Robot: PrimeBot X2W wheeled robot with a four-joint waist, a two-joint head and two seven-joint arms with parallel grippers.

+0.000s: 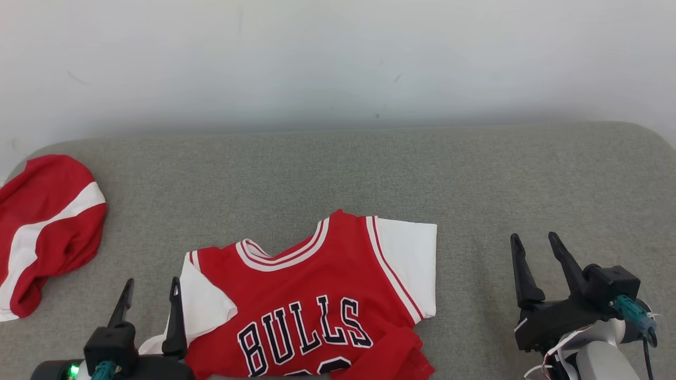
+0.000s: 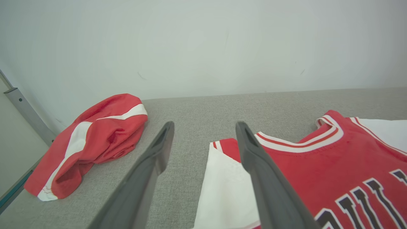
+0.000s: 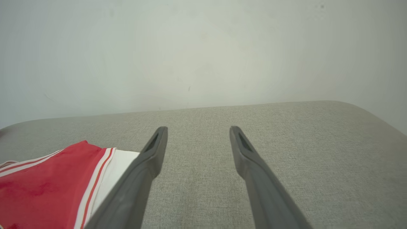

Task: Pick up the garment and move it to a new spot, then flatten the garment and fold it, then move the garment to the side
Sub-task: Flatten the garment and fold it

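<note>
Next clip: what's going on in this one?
A two-armed robot is working on a red Bulls basketball jersey with white sleeves, which lies logo-up on a grey fabric-covered surface. The jersey is partly spread, and its lower right corner is rumpled. Neither arm holds anything. The left gripper is open at the jersey's white sleeve, and the right gripper is open over bare fabric beside the jersey. A bunched red and white garment sits at the far left.

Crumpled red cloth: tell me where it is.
In the head view the crumpled red cloth lies at the grey cushion's left end, apart from the jersey, beyond the left gripper.
</note>
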